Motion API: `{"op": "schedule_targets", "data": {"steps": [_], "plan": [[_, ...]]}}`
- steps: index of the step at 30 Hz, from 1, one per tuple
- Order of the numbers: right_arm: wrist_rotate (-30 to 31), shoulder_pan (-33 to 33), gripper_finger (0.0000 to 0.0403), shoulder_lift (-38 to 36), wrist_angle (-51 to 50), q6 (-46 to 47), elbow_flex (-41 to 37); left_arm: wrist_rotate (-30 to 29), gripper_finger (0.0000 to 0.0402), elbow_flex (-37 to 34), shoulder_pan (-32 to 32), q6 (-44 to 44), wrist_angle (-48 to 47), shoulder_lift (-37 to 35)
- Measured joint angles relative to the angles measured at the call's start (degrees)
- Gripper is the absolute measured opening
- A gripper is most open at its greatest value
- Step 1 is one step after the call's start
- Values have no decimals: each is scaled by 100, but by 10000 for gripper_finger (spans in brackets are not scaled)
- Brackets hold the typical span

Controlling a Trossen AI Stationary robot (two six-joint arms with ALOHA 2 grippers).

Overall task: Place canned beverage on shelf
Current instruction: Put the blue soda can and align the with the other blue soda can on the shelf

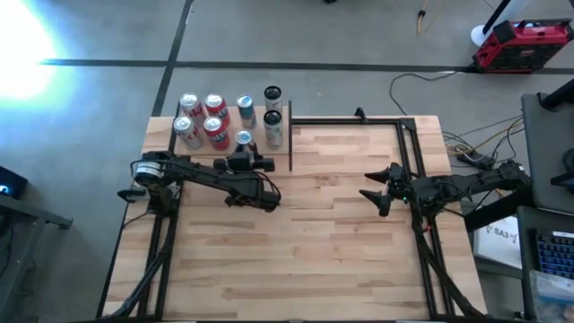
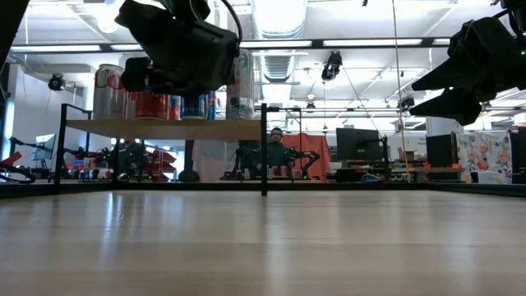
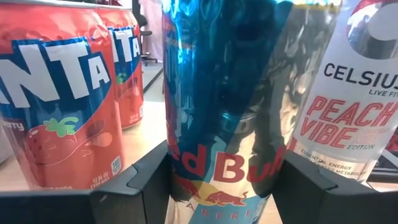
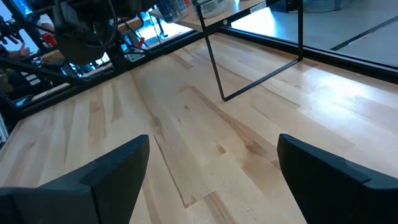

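We see the left gripper clamped on the blue can at the shelf's six-o'clock edge; the right gripper waits wide.

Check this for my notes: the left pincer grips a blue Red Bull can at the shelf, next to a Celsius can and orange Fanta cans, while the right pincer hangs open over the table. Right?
One detail is off: the Fanta cans are red, strawberry ones, not orange, as the left wrist view shows. The rest holds: the left pincer grips the blue Red Bull can at the shelf, beside the Celsius can, and the right pincer hangs open over the table.
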Motion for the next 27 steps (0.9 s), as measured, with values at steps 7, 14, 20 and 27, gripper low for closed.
{"op": "schedule_targets", "data": {"steps": [7, 14, 20, 27], "plan": [[0, 0, 336, 0, -2, 1, 0, -74, 201, -9, 109, 94, 42, 0], [0, -1, 336, 0, -1, 0, 0, -93, 205, -9, 229, 130, 70, -2], [0, -1, 336, 0, 0, 1, 0, -124, 208, -9, 327, 145, 95, -2], [0, 0, 336, 0, 0, 1, 0, -208, 209, -11, 414, 391, 256, -2]]}}
